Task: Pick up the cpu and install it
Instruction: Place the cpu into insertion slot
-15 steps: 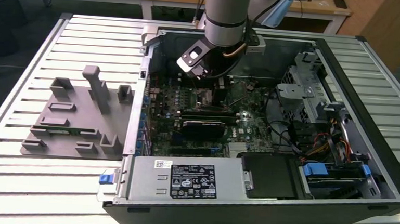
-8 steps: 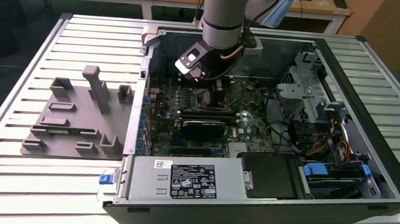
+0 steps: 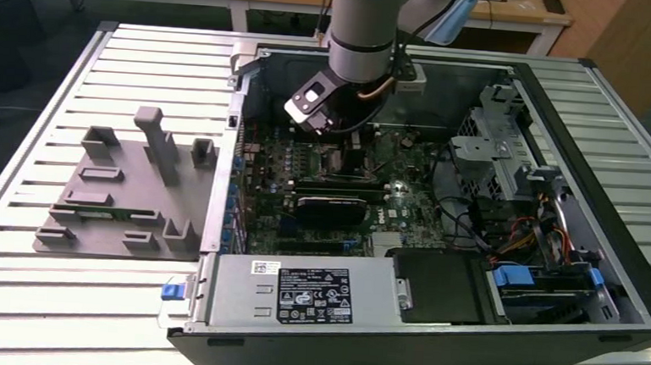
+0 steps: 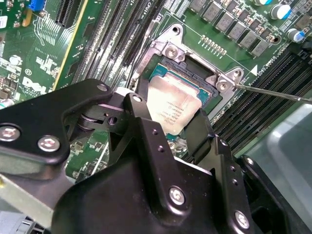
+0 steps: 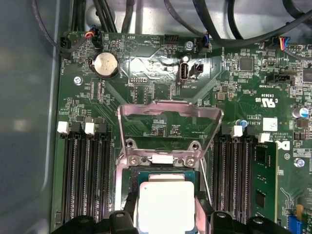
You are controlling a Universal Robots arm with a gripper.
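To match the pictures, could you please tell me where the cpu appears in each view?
Exterior view: hidden beneath the arm, over the motherboard.
Second wrist view: the cpu in the hand, beside the screwed socket bracket.
First wrist view: cpu, beside that bracket.
Shared landmark: the bracket.

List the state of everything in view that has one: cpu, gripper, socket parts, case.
cpu: held on two edges over the open socket; cannot tell if seated.
gripper: shut on the cpu.
socket load plate: flipped up, open.
socket lever: unlatched, swung clear of the socket.
memory module: seated in its slot.
computer case: lying on its side, side panel off.
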